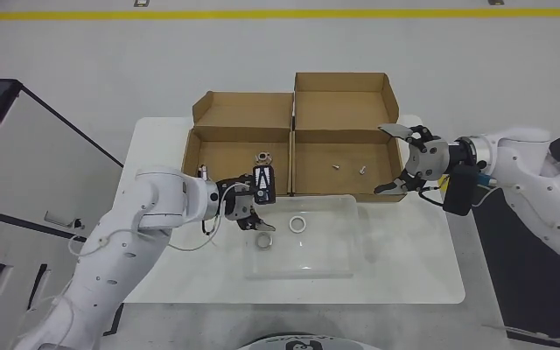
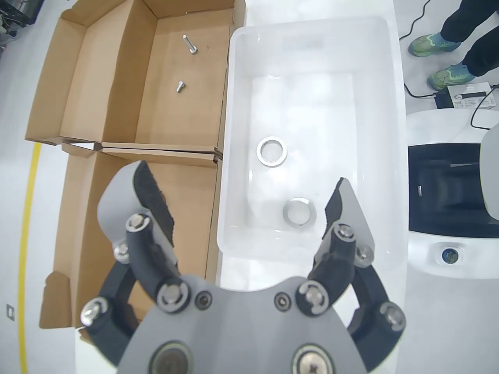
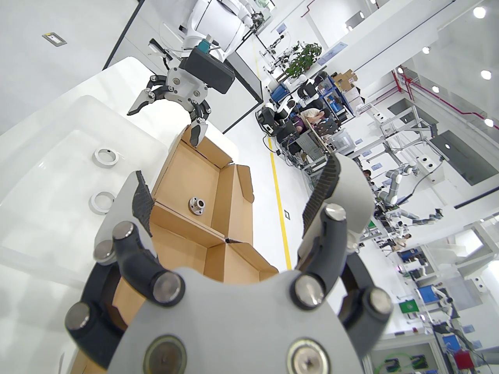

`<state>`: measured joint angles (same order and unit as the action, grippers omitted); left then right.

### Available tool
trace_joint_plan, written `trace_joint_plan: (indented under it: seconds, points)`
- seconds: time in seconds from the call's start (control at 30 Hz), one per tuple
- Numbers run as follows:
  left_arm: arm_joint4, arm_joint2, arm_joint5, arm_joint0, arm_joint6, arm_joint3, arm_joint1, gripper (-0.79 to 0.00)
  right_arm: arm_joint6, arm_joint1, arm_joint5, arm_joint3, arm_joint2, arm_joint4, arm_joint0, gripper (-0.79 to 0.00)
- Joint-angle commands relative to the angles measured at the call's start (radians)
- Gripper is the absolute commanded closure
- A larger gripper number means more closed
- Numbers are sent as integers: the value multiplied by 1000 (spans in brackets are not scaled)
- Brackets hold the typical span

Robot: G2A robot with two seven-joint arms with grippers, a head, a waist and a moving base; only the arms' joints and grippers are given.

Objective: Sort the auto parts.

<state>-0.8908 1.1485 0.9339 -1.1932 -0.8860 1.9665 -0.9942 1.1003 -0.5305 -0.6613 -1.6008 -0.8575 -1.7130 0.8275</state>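
Observation:
Two metal rings [image 1: 297, 225] [image 1: 263, 241] lie in the white tray [image 1: 332, 262]. A flanged metal part [image 1: 262, 158] sits in the left cardboard box [image 1: 219, 157]. Two bolts [image 1: 335, 164] [image 1: 360, 166] lie in the right box [image 1: 315, 175]. My left gripper [image 1: 260, 206] is open and empty, straddling the border between the left box and the tray's left end, close to the nearer ring [image 2: 299, 212]. My right gripper [image 1: 387, 158] is open and empty at the right box's right wall. The left wrist view has the gripper [image 2: 241, 184] above the tray wall [image 2: 312, 25].
Both boxes have their flaps [image 1: 341, 87] folded open toward the back of the white table [image 1: 411, 262]. The tray lies in front of the boxes. In the right wrist view the flanged part [image 3: 197, 205] and both rings [image 3: 105, 156] [image 3: 101, 201] lie beyond my open gripper [image 3: 236, 173].

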Motion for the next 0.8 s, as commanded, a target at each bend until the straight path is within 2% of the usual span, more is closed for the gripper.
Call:
trace_joint_plan:
  seconds: [0.0,0.2,0.27,0.33,0.47,0.77]
  points:
    - [0,0,0,0,0,0,0,-785,0,0,0,0,0,0,0,-785]
    - [-6,-15,-17,-5,8,18,0,-785,0,0,0,0,0,0,0,-785]
    - [-41,-65,-54,6,-54,47,4,-785,0,0,0,0,0,0,0,-785]
    - [-7,-106,-99,33,-100,67,8,-785,0,0,0,0,0,0,0,-785]
    - [55,-230,-225,115,-225,99,29,-785,0,0,0,0,0,0,0,-785]
    - [255,-509,-476,386,-477,121,75,-785,0,0,0,0,0,0,0,-785]
